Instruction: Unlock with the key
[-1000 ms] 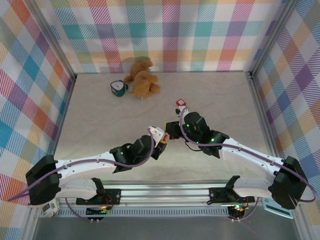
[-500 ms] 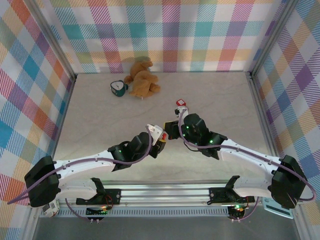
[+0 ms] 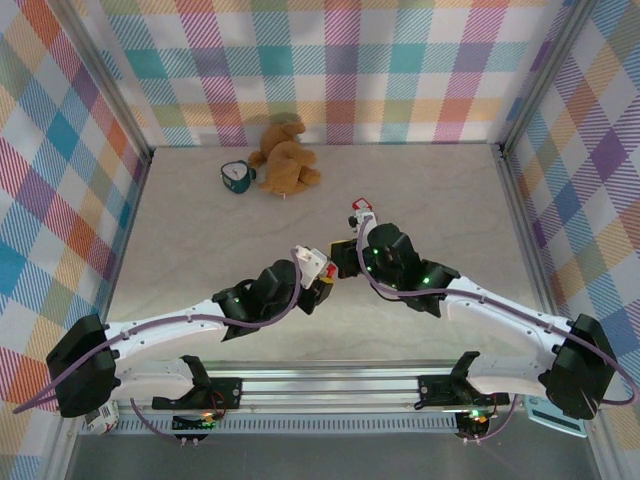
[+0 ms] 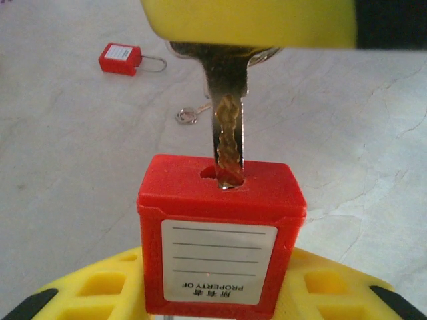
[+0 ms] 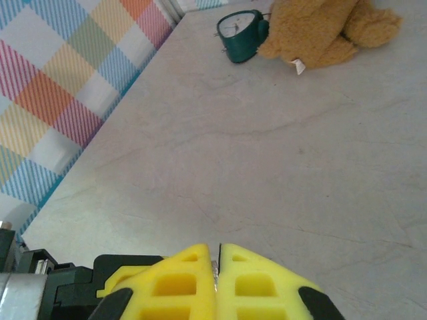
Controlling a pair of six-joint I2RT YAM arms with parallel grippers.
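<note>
My left gripper (image 3: 324, 284) is shut on a red padlock (image 4: 220, 233), its yellow fingers (image 4: 100, 290) on either side of the body. The padlock's white label faces the left wrist camera and its keyhole faces up. The key (image 4: 227, 130), a thin pale metal blade, stands with its tip just at that keyhole. Its head is pinched between the yellow fingers (image 4: 253, 23) of my right gripper (image 5: 217, 257), which is shut on it. In the right wrist view a sliver of metal shows between the closed fingers. In the top view both grippers meet at mid-table, the right gripper (image 3: 340, 264) just above the padlock (image 3: 329, 272).
A second red padlock (image 3: 362, 206) with a wire shackle lies on the table beyond the grippers, with a small key ring (image 4: 187, 115) near it. A brown teddy bear (image 3: 285, 155) and a small green clock (image 3: 236, 176) sit at the back.
Both arms have shifted only slightly where they meet. The holds on the padlock and the key are unchanged.
</note>
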